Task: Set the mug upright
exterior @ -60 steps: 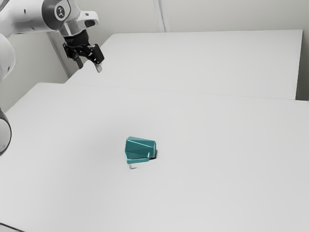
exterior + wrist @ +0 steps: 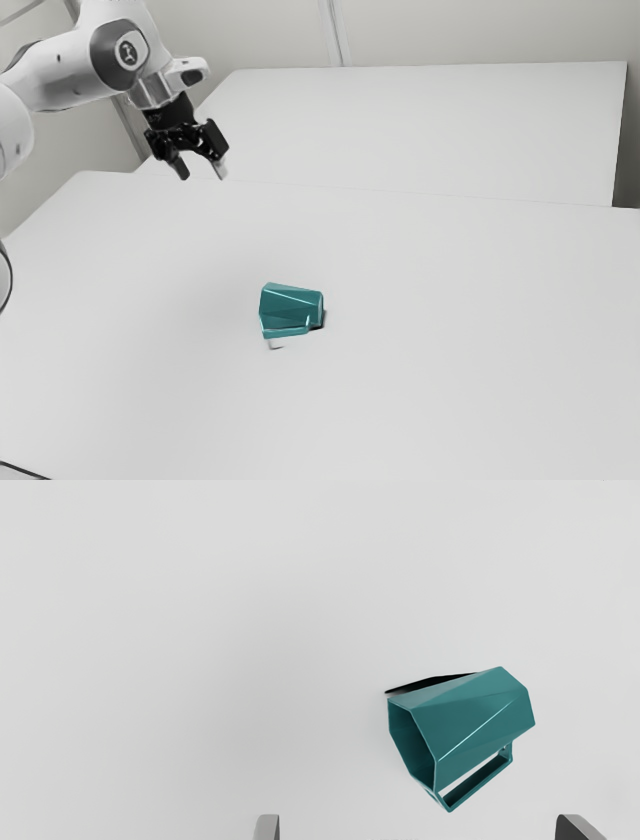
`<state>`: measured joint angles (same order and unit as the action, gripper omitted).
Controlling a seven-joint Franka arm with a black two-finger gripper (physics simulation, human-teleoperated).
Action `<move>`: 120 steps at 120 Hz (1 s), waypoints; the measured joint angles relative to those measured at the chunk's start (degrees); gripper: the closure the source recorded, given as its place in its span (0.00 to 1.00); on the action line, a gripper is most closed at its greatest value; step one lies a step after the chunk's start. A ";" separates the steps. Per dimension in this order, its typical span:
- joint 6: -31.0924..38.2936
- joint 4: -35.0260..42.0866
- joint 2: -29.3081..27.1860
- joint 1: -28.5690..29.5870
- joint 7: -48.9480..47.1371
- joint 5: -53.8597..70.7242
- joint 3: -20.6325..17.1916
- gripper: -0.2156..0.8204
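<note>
Fingers on that gripper (image 2: pixel 203 174) are wide apart, holding nothing. The teal mug (image 2: pixel 291 310) is on its side on the table (image 2: pixel 450 370), lower, nearer us and toward the exterior view's right; long axis roughly left-right. Grabbing across its body probably needs a wrist twist imo.

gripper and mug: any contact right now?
Apart. The exterior view shows it: the gripper hangs in the air, fingers open, well clear of the teal mug lying on its side, with a broad stretch of bare tabletop showing between.
</note>
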<state>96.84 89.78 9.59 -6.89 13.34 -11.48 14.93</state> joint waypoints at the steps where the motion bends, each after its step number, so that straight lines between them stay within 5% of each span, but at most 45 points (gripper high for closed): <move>1: 0.07 0.47 -0.12 0.09 0.07 -0.81 0.07 0.21; 69: 19.35 31.61 -3.73 0.24 14.06 -31.62 2.84 0.21; 120: 24.03 37.58 -2.21 0.33 21.25 -46.26 2.55 0.21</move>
<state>120.87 127.35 7.38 -6.56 34.59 -57.74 17.49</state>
